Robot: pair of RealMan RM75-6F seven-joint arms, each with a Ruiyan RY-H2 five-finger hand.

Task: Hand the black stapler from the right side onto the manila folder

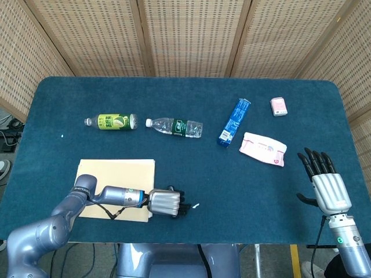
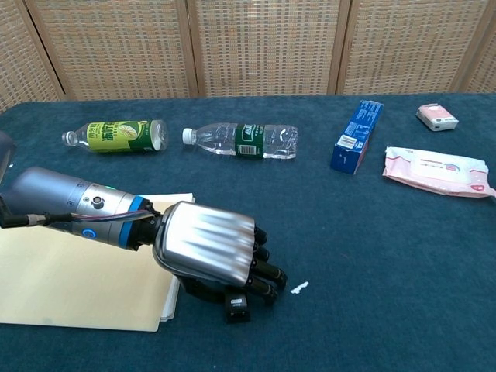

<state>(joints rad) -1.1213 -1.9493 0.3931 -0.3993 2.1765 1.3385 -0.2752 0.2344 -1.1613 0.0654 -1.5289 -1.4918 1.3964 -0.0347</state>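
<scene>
My left hand is curled down over the black stapler, gripping it against the blue table just right of the manila folder. Only the stapler's front end shows below the fingers in the chest view; the head view hides it under the hand. The folder lies flat at the table's near left, with my left forearm crossing its corner. My right hand stands at the table's near right edge, fingers spread and pointing forward, level, holding nothing.
A green-labelled bottle and a clear water bottle lie at the back left. A blue box, a pink wipes pack and a small pink packet lie at the right. A white scrap lies beside my left hand.
</scene>
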